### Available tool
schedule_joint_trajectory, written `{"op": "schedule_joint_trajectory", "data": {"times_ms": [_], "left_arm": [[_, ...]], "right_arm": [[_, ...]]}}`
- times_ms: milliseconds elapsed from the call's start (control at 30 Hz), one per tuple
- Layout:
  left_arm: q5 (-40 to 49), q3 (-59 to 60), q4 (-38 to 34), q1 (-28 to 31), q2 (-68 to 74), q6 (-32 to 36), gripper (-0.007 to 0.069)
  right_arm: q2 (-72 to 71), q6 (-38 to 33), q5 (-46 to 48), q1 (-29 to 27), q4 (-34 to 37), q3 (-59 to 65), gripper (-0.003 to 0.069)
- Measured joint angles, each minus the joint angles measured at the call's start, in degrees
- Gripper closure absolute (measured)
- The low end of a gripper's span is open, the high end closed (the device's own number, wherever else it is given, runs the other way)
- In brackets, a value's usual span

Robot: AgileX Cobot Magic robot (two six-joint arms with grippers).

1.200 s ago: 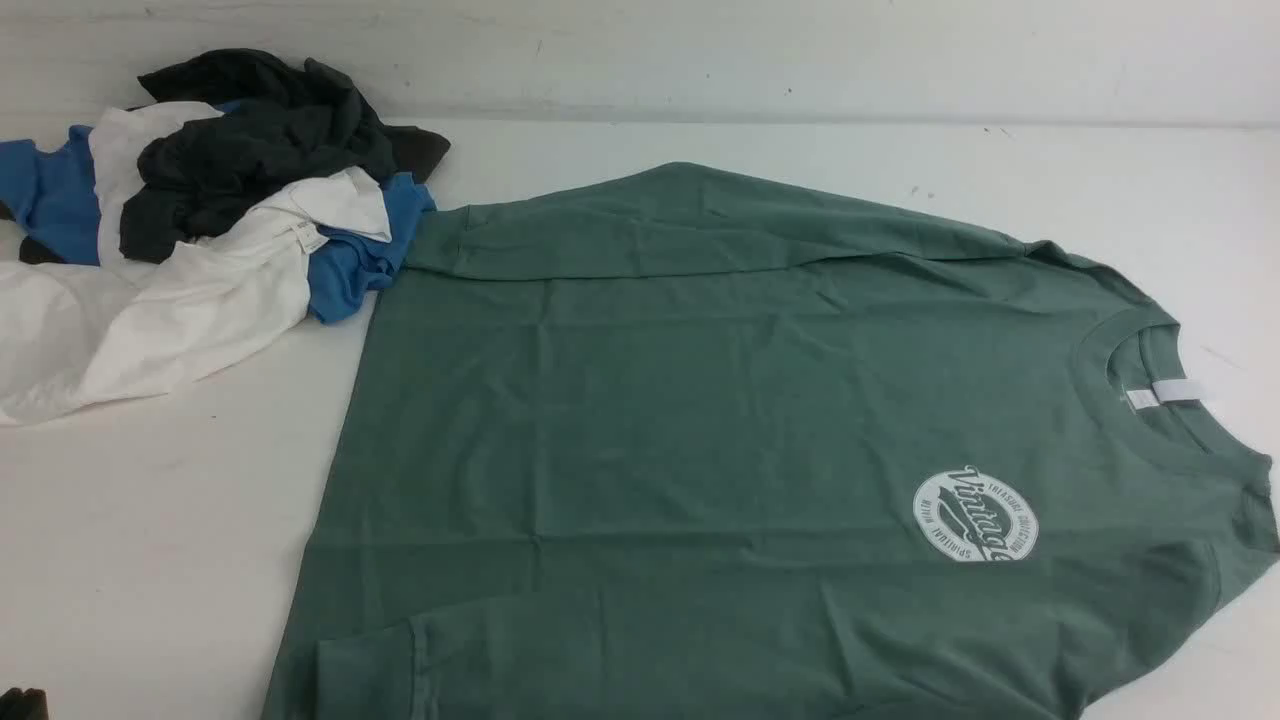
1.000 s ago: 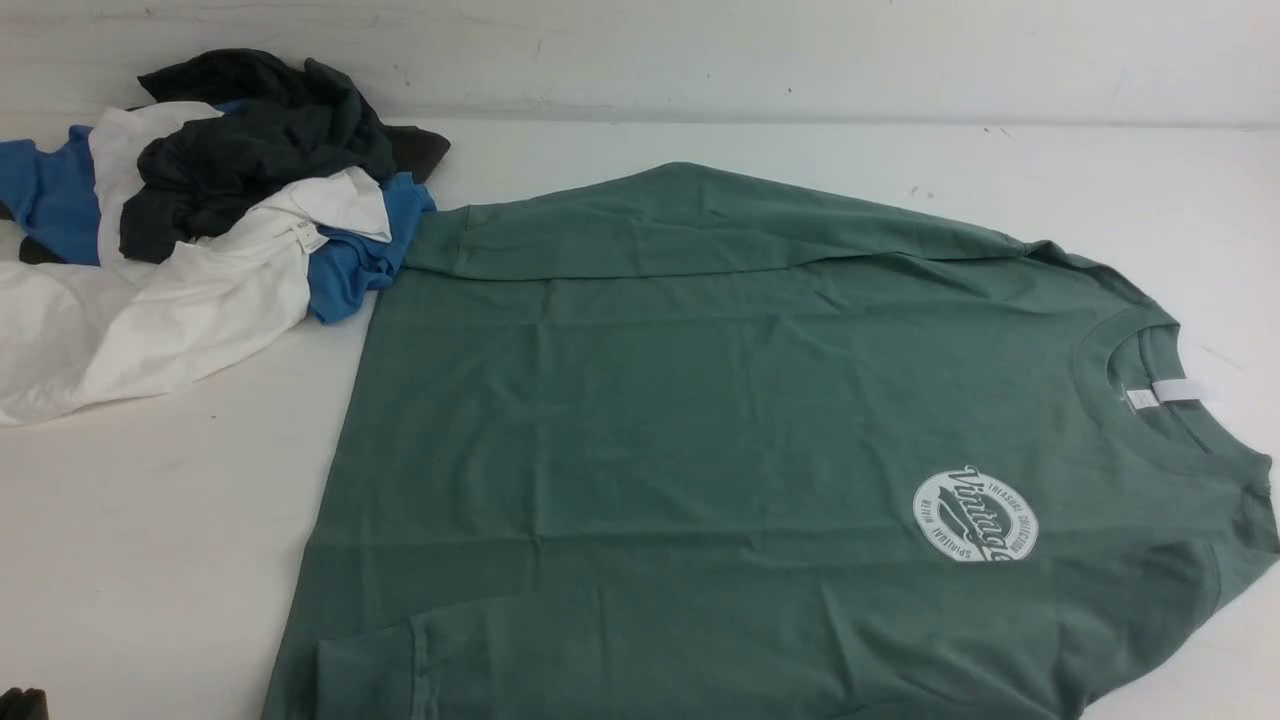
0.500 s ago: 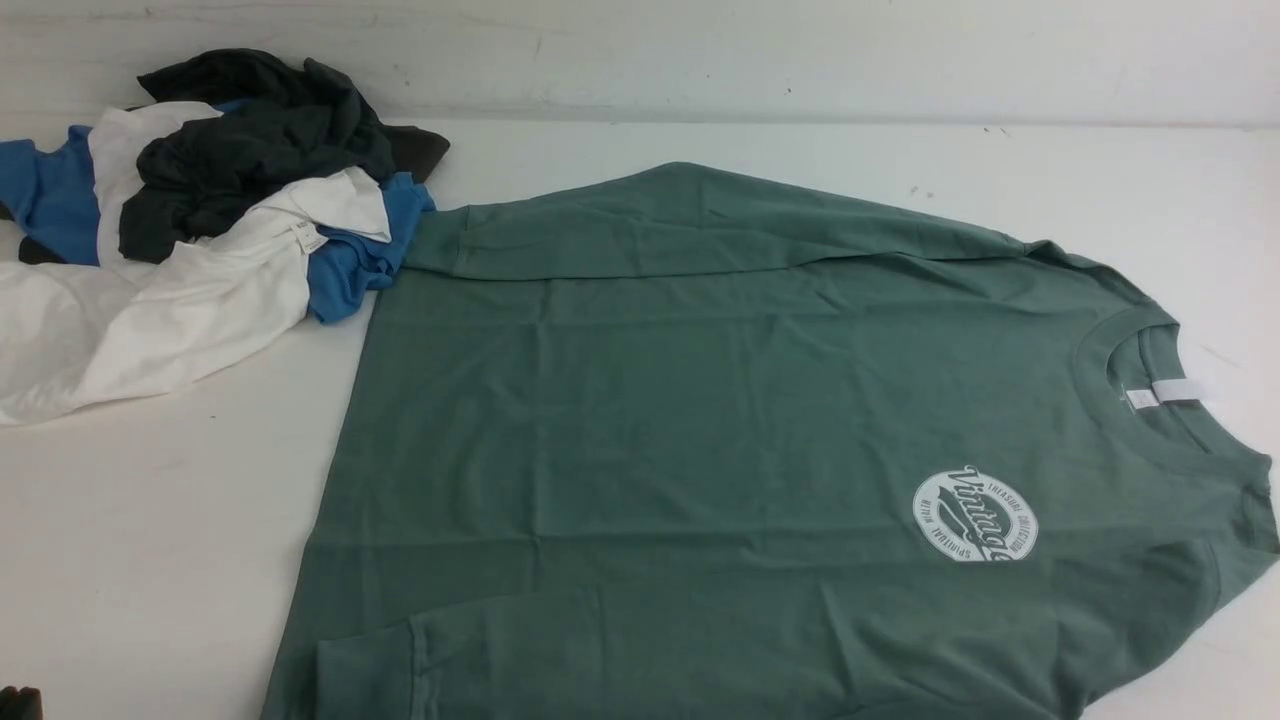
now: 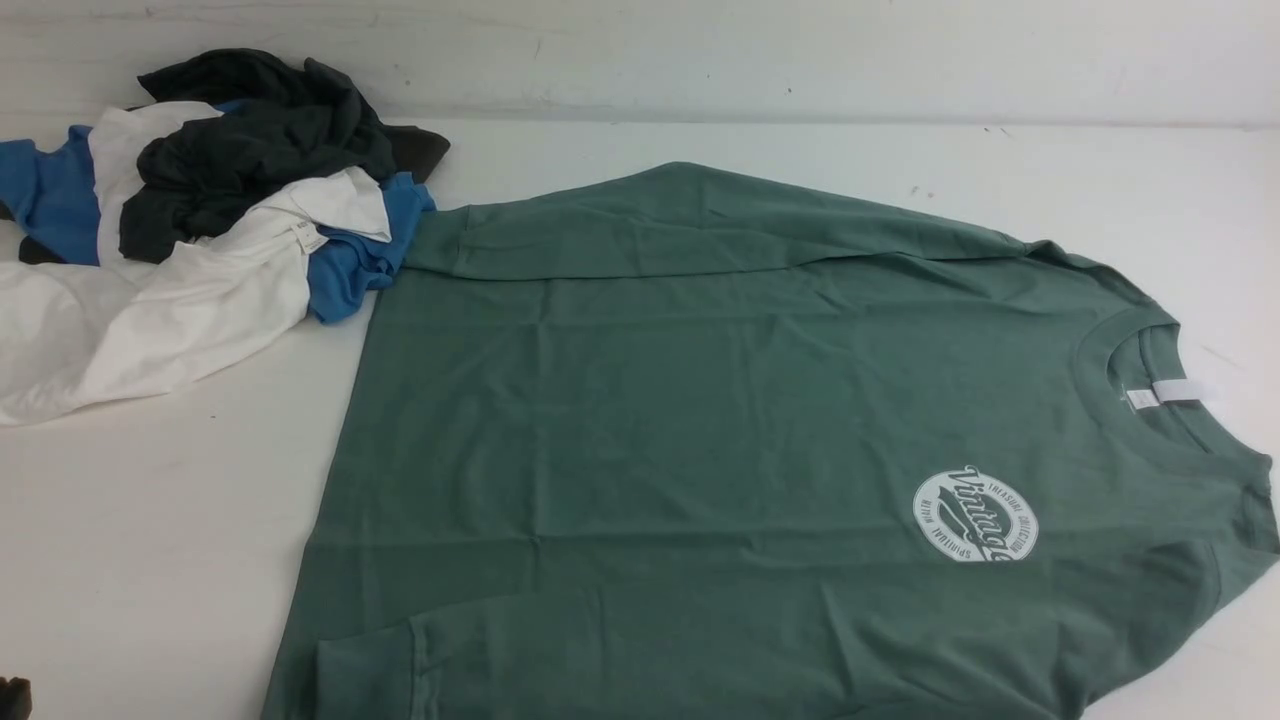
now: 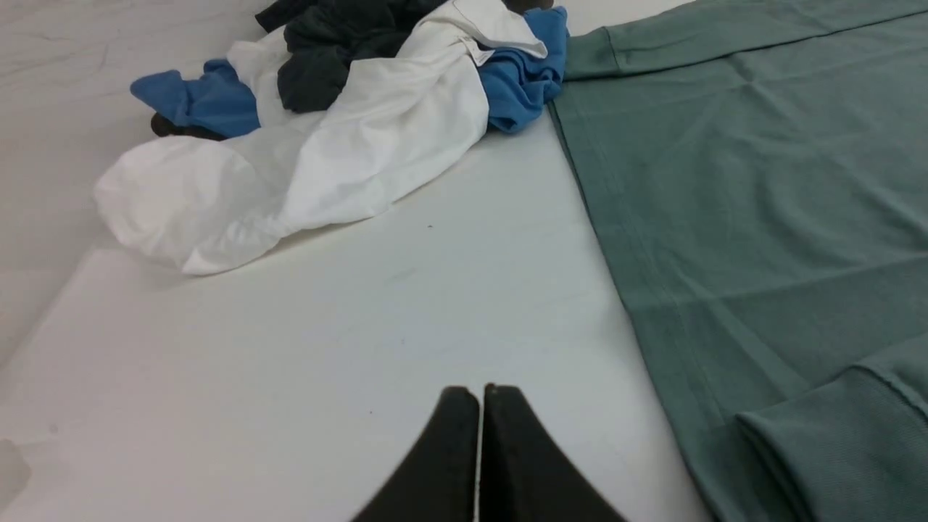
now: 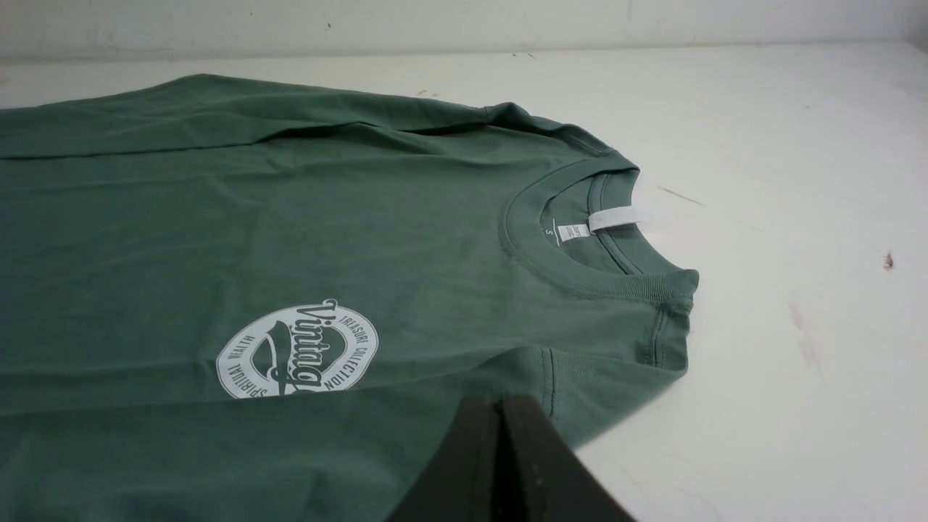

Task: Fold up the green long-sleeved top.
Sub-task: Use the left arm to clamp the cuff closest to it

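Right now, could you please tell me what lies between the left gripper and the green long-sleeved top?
Only bare white table: in the left wrist view, nothing sits between the shut left gripper and the hem of the green long-sleeved top.

The left pincer [image 5: 478,395] and right pincer [image 6: 500,404] each have jaws pressed fully together.

Over to a white table [image 4: 150,520], scuffed, flecked with small dark specks. Spread flat across its middle and right, front up: green long-sleeved top [image 4: 700,420], collar to the right, hem to the left, far sleeve folded along the body. Heaped at the far left, right up against that sleeve's cuff: white garment [image 4: 150,310], blue garment [image 4: 360,260], dark grey garment [image 4: 260,140] on top.
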Motion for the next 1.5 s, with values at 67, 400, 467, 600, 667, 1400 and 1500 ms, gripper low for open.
{"op": "schedule_joint_trajectory", "data": {"times_ms": [67, 400, 467, 600, 667, 1400, 1500], "left_arm": [[-1.5, 0.0, -1.5, 0.0, 0.0, -1.0, 0.0629], [-16.8, 0.0, -30.0, 0.0, 0.0, -15.1, 0.0629], [-19.1, 0.0, -34.4, 0.0, 0.0, -15.3, 0.0629], [-29.2, 0.0, -40.0, 0.0, 0.0, -15.9, 0.0629], [-32.9, -0.4, -41.0, 0.0, 0.0, -16.5, 0.0629], [45.9, -48.0, -12.2, -1.1, 58.9, -7.9, 0.0629], [45.3, -48.0, -11.2, -4.3, 65.7, -7.6, 0.0629]], "right_arm": [[0.0, 0.6, 0.0, 0.0, 0.9, 0.0, 0.0673], [0.0, 14.6, -9.8, 0.0, 38.4, 0.3, 0.0673], [0.0, 14.8, -10.6, 0.0, 42.4, 0.3, 0.0673], [0.0, 13.2, -12.3, 0.0, 44.2, 0.3, 0.0673], [0.0, 12.4, -14.0, 0.0, 44.4, 0.3, 0.0673], [42.2, -13.7, 49.1, 1.5, 25.7, -53.7, 0.0673], [46.5, -16.7, 50.1, 1.6, 25.3, -53.9, 0.0673]]}}
